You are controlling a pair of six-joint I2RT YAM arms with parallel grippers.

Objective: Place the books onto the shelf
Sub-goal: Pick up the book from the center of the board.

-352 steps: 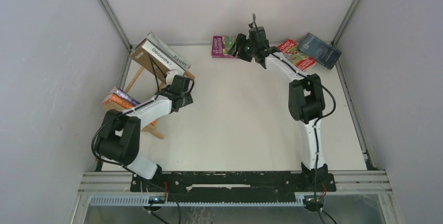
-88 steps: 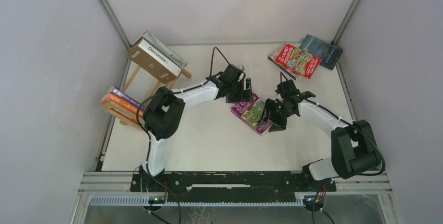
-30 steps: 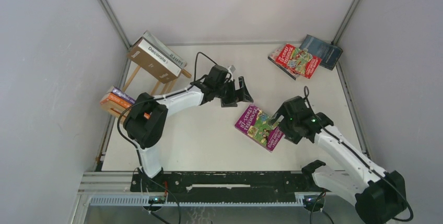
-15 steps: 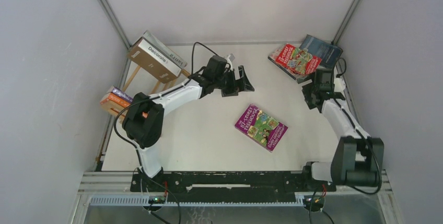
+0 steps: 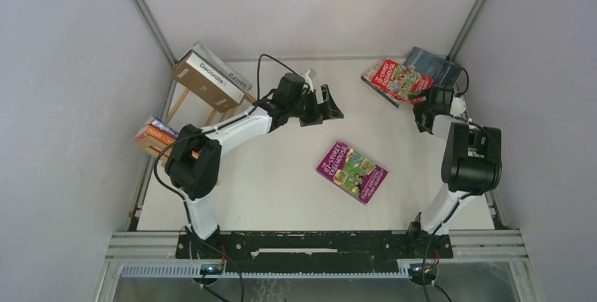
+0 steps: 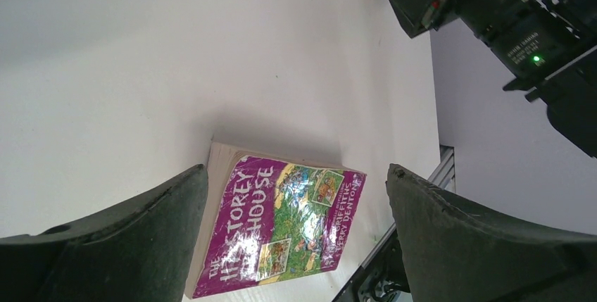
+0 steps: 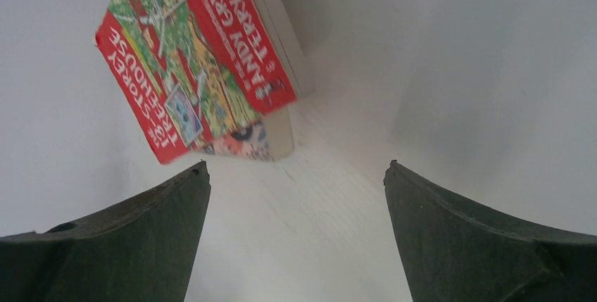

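White surface, walled in grey: the purple book [image 5: 351,172] lies flat at mid-surface, well apart from the shelf [image 5: 180,107] at far left. Its long axis runs diagonally from far-left to near-right, just nearward of the left jaws, which hang above it fully spread and empty. The right jaws, equally wide and empty, face the red book [image 5: 396,82] and dark blue book [image 5: 436,67] in the far right corner, so the left arm is judged nearer; count: four books visibly off the shelf, four on it.

White arms [image 5: 243,127]; black joints [image 5: 191,170]
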